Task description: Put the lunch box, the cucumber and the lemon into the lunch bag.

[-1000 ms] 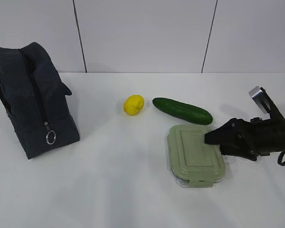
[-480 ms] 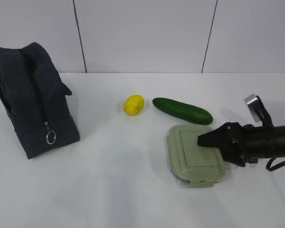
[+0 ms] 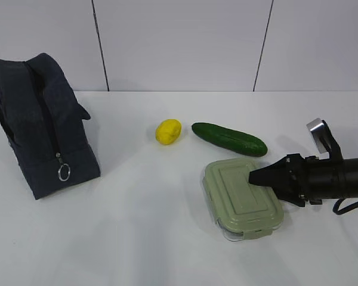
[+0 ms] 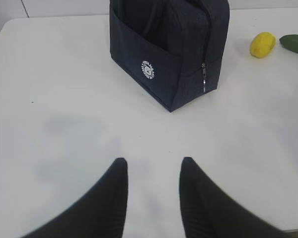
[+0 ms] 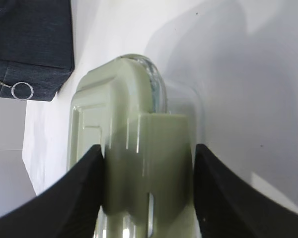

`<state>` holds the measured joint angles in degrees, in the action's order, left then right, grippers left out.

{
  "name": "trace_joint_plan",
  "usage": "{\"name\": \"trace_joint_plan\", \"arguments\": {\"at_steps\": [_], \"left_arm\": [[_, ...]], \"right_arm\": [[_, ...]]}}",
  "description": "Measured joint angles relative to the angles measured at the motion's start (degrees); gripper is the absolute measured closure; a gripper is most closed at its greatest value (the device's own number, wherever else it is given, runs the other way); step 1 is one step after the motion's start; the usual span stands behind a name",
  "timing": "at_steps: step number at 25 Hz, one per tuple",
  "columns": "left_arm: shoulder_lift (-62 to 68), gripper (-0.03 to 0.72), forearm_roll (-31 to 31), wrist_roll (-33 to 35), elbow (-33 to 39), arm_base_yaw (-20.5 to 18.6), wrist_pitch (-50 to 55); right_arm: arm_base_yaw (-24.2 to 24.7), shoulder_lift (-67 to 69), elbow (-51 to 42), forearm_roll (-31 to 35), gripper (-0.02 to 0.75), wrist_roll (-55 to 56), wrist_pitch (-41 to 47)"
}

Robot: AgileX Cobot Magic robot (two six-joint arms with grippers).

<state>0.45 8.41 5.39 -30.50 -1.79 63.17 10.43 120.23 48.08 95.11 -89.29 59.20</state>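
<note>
The lunch box [image 3: 241, 199], with its sage-green lid, lies at the front right and is slightly turned. My right gripper [image 3: 253, 177] reaches in from the right and is shut on its right end. In the right wrist view my right gripper [image 5: 148, 148] has a black finger pressed on each side of the lunch box [image 5: 119, 124]. The cucumber [image 3: 229, 139] lies just behind the box, with the lemon [image 3: 167, 131] to its left. The navy lunch bag [image 3: 42, 119] stands at the far left with its zipper open. My left gripper [image 4: 154, 161] is open and empty over bare table in front of the lunch bag [image 4: 169, 44].
The white table [image 3: 137, 226] meets a white panelled wall at the back. The left wrist view shows the lemon [image 4: 262, 44] and the cucumber's tip [image 4: 295, 43] to the right of the bag. The bag's ring pull [image 5: 23, 90] shows in the right wrist view.
My right gripper came down and leftwards over the lunch box's right end and closed on it. The box has turned slightly and shifted a little to the left.
</note>
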Motion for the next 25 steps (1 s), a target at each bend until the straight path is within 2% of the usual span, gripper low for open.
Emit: {"name": "trace_joint_plan", "arguments": {"at_steps": [25], "left_arm": [[0.00, 0.448, 0.00, 0.00, 0.00, 0.00, 0.00]], "right_arm": [[0.12, 0.40, 0.00, -0.36, 0.325, -1.02, 3.13]]}}
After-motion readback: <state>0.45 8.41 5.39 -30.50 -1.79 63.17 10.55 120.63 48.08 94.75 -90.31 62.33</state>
